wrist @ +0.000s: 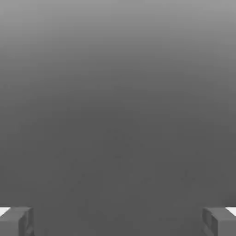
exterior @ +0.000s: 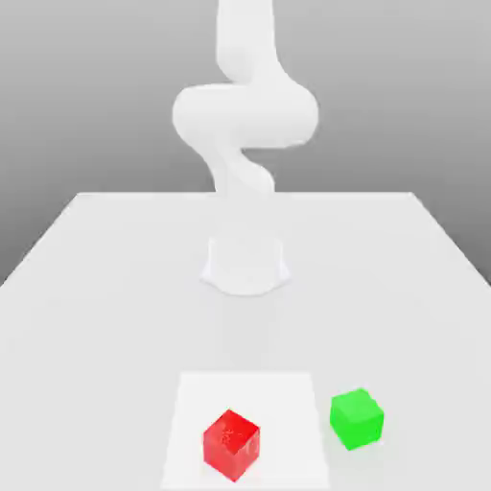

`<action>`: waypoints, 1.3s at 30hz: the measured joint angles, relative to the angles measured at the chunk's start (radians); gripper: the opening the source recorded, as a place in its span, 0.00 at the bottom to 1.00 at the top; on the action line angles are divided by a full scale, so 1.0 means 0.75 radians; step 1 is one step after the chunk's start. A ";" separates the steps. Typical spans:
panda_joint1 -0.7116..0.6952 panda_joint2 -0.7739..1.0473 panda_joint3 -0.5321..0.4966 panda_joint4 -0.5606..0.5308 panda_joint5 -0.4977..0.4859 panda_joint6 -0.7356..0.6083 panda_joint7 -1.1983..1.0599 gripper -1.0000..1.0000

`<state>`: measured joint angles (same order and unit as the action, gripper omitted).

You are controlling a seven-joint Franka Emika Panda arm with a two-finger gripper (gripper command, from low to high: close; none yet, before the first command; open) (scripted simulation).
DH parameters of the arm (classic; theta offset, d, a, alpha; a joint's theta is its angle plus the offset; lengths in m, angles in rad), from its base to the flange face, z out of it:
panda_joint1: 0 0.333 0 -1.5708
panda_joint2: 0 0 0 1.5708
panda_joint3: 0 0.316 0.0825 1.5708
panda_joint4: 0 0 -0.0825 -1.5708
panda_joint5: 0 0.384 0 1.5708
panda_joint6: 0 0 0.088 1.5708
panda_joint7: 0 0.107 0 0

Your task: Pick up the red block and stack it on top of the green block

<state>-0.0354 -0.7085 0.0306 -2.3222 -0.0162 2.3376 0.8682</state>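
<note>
The red block (exterior: pixel 231 444) lies near the front of the white table (exterior: pixel 96 288), on a lighter square patch. The green block (exterior: pixel 357 418) sits just to the exterior view's right of it, a small gap apart, slightly farther back. In the hand view my gripper (wrist: pixel 118 221) is open: its two grey fingertips (wrist: pixel 16 221) stand far apart with nothing between them, against a plain grey background. The white arm (exterior: pixel 245 115) rises from its base and leaves the exterior view at the top, high above both blocks.
The arm's round base (exterior: pixel 245 264) stands in the middle of the table, behind the blocks. The lighter square patch (exterior: pixel 278 393) reaches the exterior view's bottom edge. Bare tabletop spreads to both sides.
</note>
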 joint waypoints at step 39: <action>-0.178 1.341 0.111 -0.263 -0.112 0.638 0.816 0.00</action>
<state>-0.1688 0.2970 0.1137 -2.5195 -0.1000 2.8158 1.4799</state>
